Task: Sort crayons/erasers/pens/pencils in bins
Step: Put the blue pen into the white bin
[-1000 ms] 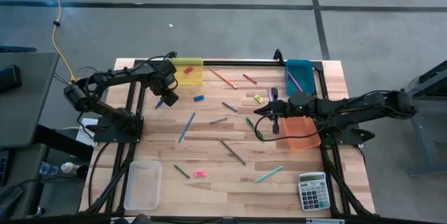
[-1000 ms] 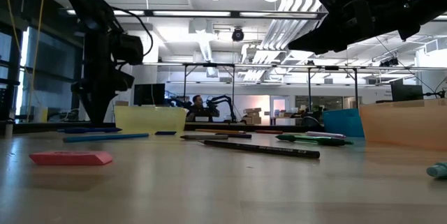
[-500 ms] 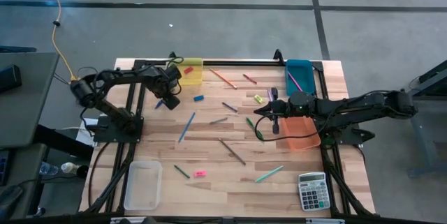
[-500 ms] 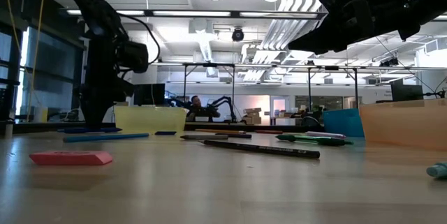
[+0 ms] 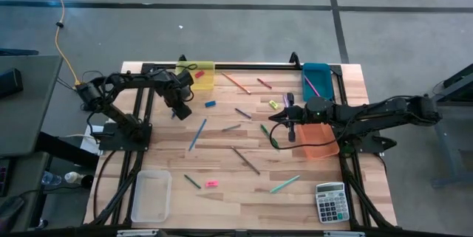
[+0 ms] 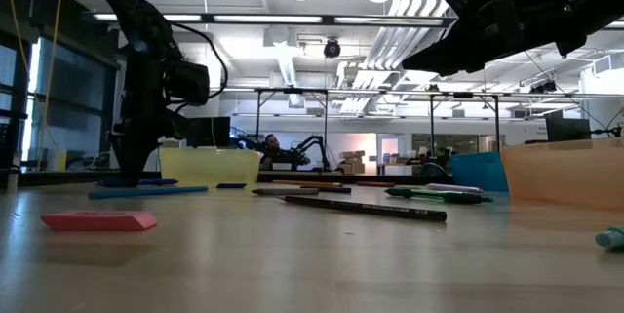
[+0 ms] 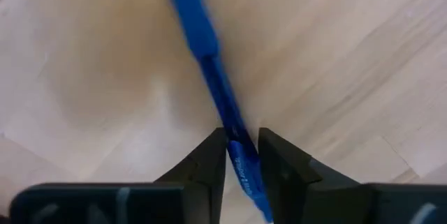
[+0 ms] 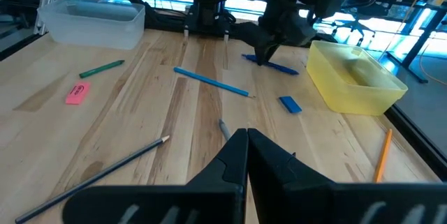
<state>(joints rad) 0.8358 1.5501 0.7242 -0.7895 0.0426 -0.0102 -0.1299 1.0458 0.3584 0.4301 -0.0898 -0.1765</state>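
Note:
A blue pen (image 7: 202, 49) lies flat on the wooden table near the yellow bin (image 5: 199, 76). My left gripper (image 7: 241, 151) points straight down over it, closing on it; from across the table it shows in the right wrist view (image 8: 262, 58). My right gripper (image 5: 275, 123) hovers shut and holding nothing near the orange bin (image 5: 318, 141). Pens, pencils and crayons lie scattered over the table's middle. A blue eraser (image 5: 211, 104), a yellow eraser (image 5: 273, 105) and a pink eraser (image 5: 211, 184) lie on the wood. A red eraser (image 5: 198, 74) lies in the yellow bin. My left gripper is closing its two fingers around the blue pen's barrel (image 7: 234, 140), near one end of the pen. The fingers come from above, pointing down, and lie across the pen. The pen lies flat on the table.
A teal bin (image 5: 318, 80) stands at the far right and a clear bin (image 5: 151, 195) at the near left. A grey calculator (image 5: 330, 201) lies at the near right corner. A long blue pencil (image 5: 197, 134) lies just nearer than the left gripper.
My left gripper has sunk toward the table and shifted a little toward the right and near edges, coming down over the blue pen. The right arm has kept still.

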